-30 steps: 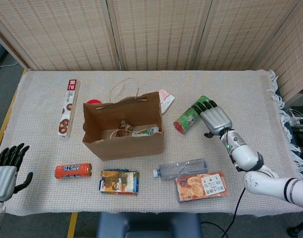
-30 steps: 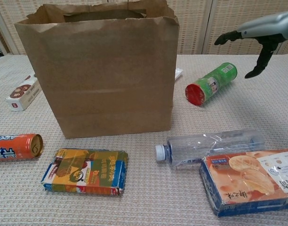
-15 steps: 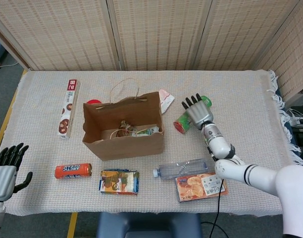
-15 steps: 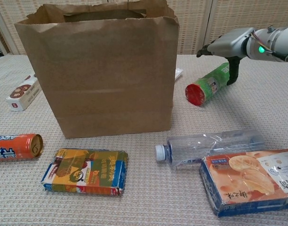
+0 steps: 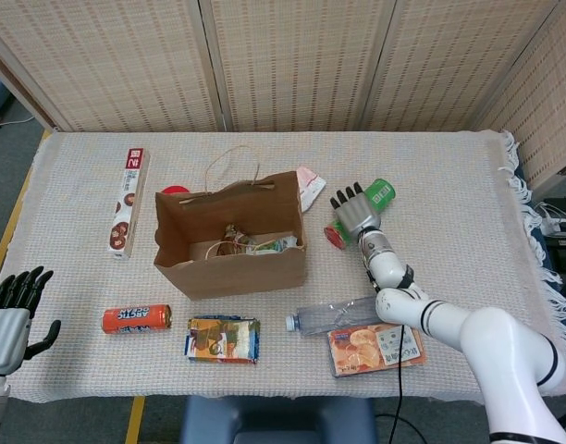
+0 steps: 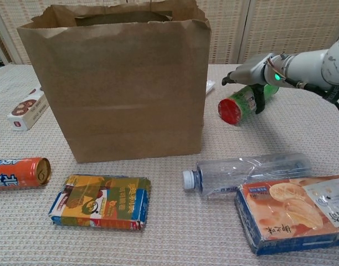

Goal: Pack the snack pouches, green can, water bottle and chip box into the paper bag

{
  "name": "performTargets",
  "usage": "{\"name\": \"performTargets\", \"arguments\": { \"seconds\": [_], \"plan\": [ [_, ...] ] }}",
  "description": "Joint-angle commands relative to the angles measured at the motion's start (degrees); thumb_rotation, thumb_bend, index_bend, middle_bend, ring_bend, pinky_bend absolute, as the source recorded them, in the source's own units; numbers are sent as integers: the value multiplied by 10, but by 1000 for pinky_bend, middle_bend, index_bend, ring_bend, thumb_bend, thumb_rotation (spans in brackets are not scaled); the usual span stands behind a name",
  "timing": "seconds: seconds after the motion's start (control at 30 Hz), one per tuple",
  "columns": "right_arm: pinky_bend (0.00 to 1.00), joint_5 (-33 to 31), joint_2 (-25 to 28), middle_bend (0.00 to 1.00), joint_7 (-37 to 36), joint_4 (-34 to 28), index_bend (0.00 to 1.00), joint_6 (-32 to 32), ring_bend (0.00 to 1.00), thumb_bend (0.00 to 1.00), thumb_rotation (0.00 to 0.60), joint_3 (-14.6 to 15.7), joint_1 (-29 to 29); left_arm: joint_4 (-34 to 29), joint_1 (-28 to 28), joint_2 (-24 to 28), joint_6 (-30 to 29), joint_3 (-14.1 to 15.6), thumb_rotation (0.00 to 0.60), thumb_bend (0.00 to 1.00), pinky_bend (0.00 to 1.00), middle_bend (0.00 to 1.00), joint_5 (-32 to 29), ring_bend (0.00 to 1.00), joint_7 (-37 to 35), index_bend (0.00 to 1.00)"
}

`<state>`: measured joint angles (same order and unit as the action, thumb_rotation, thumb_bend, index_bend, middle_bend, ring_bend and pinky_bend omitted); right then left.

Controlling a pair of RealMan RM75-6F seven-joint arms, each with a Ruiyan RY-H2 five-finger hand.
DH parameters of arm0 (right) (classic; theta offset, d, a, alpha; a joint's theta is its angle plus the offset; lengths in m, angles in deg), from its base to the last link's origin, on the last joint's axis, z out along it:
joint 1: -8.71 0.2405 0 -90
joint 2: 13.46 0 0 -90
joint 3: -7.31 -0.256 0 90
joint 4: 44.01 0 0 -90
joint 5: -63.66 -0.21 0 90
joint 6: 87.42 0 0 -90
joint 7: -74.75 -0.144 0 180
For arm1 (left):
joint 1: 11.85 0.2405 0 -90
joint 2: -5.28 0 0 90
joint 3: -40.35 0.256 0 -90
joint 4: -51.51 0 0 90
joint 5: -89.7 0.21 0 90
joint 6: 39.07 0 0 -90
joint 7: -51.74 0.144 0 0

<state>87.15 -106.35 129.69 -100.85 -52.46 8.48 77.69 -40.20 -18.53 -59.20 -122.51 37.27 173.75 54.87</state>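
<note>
Right hand settling over the green can to grasp it

The green can [image 5: 362, 210] lies on its side on the surface [image 5: 468, 185], just right of the paper bag [image 5: 229, 236], red end toward the bag. The right hand [image 5: 354, 215] covers its middle, fingers spread across the top and thumb down the near side; whether it grips yet I cannot tell. To do this well, wrap around the can's middle so it cannot roll, then lift clear of the bag's rim. Half a second ago the hand sat further toward the can's far end. The left hand [image 5: 10, 319] hangs released at the surface's corner.
</note>
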Motion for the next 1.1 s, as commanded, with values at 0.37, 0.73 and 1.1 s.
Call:
{"name": "performTargets", "arguments": {
  "seconds": [0.37, 0.73, 1.1],
  "plan": [
    [128, -10, -93, 252, 10, 118, 237, -37, 178, 266, 600, 13, 20, 0, 0, 1, 0, 0, 600, 389, 0, 0, 0, 0, -6, 56],
    [517, 101, -5, 552, -86, -6, 643, 40, 551, 387, 600, -18, -24, 1, 1, 2, -1, 1, 600, 388, 0, 0, 2, 0, -14, 59],
    [518, 206, 155, 552, -170, -234, 643, 260, 551, 387, 600, -58, -118, 2, 2, 1, -5, 3, 600, 389, 0, 0, 6, 0, -7, 61]
  ]
}}
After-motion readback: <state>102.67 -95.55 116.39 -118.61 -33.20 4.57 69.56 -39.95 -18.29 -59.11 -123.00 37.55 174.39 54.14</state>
